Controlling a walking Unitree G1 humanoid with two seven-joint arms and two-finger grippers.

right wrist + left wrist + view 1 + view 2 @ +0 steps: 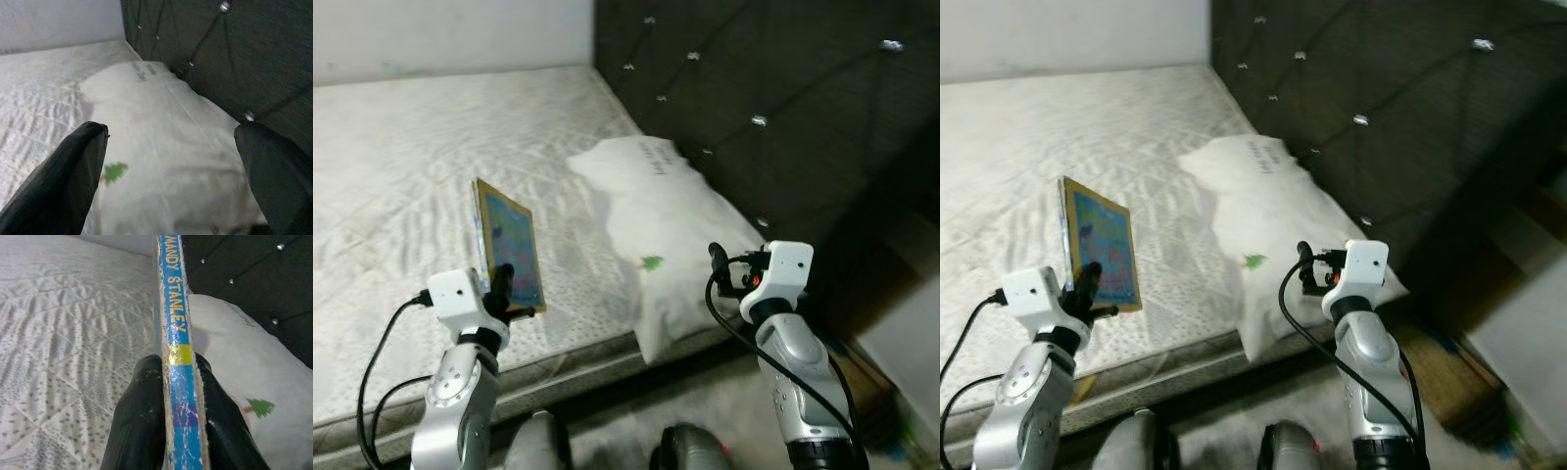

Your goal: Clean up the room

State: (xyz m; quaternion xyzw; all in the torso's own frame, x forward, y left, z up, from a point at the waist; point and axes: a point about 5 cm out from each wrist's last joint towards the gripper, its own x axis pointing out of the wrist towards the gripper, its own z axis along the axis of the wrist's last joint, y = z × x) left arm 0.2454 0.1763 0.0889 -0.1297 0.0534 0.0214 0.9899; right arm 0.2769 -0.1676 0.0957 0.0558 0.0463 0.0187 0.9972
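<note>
A thin children's book (509, 245) with a blue cover and a blue spine (178, 357) stands upright on edge above the near side of the mattress (411, 147). My left gripper (504, 284) is shut on its lower end, with a black finger (142, 421) on each side of the spine. A white pillow (656, 206) with a small green tree print lies against the headboard, its near end hanging over the bed's edge. My right gripper (171, 132) is open over the near part of the pillow (161, 112), with nothing between its fingers.
A dark tufted headboard (783, 88) with shiny buttons rises at the right of the bed. A white wall (450, 34) runs behind the far side. A brown box-like thing (867, 382) sits on the floor at the lower right, beside the bed.
</note>
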